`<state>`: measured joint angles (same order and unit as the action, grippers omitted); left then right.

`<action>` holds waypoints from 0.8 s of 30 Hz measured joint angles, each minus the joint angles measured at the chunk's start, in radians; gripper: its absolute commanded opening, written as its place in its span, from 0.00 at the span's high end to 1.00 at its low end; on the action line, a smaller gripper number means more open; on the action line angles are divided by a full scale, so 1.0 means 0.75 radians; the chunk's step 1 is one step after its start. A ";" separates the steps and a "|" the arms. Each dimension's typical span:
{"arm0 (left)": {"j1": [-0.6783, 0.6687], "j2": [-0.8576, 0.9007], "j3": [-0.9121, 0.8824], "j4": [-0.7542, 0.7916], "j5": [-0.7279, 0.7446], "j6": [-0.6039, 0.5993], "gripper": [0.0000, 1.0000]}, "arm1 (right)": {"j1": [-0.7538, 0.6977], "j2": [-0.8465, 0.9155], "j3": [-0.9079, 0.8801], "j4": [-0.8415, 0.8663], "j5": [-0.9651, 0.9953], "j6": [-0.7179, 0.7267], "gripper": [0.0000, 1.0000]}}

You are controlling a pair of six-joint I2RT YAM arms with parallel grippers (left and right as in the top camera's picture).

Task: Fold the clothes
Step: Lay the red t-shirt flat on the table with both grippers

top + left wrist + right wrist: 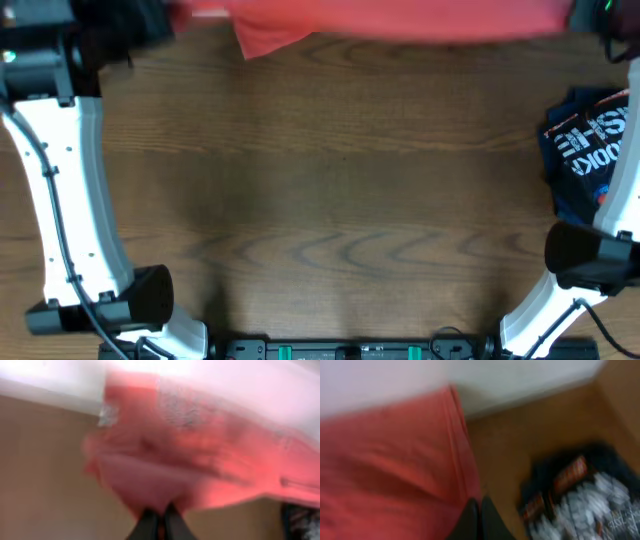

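Observation:
The red-orange T-shirt (400,20) hangs stretched along the far edge of the table, blurred by motion, with a corner drooping at the left. In the left wrist view my left gripper (159,512) is shut on the shirt's cloth (190,445). In the right wrist view my right gripper (479,507) is shut on the shirt's edge (390,455). Both grippers lie at the top edge of the overhead view, at the shirt's two ends. The lettering is blurred and unreadable.
A dark navy garment with white lettering (590,145) lies bunched at the table's right edge, also in the right wrist view (580,495). The wooden table (330,200) spreads below the shirt. Arm bases stand at the front left (110,300) and front right (580,260).

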<state>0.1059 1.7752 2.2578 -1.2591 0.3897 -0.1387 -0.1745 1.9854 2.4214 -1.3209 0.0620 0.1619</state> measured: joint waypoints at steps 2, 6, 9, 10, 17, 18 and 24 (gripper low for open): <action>0.001 0.022 -0.080 -0.166 0.006 0.051 0.94 | -0.001 0.032 -0.031 -0.178 0.017 -0.028 0.99; -0.001 0.039 -0.332 -0.296 0.011 0.127 0.94 | -0.002 0.099 -0.193 -0.385 0.058 -0.060 0.99; -0.004 0.043 -0.546 -0.307 0.012 0.168 0.94 | -0.002 0.127 -0.361 -0.412 0.082 -0.060 0.99; -0.005 0.047 -0.625 -0.303 0.012 0.182 0.94 | -0.003 0.134 -0.428 -0.418 0.089 -0.056 0.99; -0.015 0.049 -1.092 -0.289 0.021 0.221 0.94 | -0.064 0.135 -0.765 -0.425 0.122 -0.024 0.99; -0.015 0.045 -1.151 -0.269 0.021 0.222 0.94 | -0.072 0.135 -0.805 -0.427 0.125 -0.019 0.99; -0.015 -0.084 -1.379 -0.162 0.019 0.214 0.94 | -0.091 0.128 -1.043 -0.354 0.133 -0.012 0.99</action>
<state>0.0944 1.7123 1.2236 -1.3804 0.4042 0.0216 -0.2424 2.0811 1.6390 -1.5860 0.1619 0.1528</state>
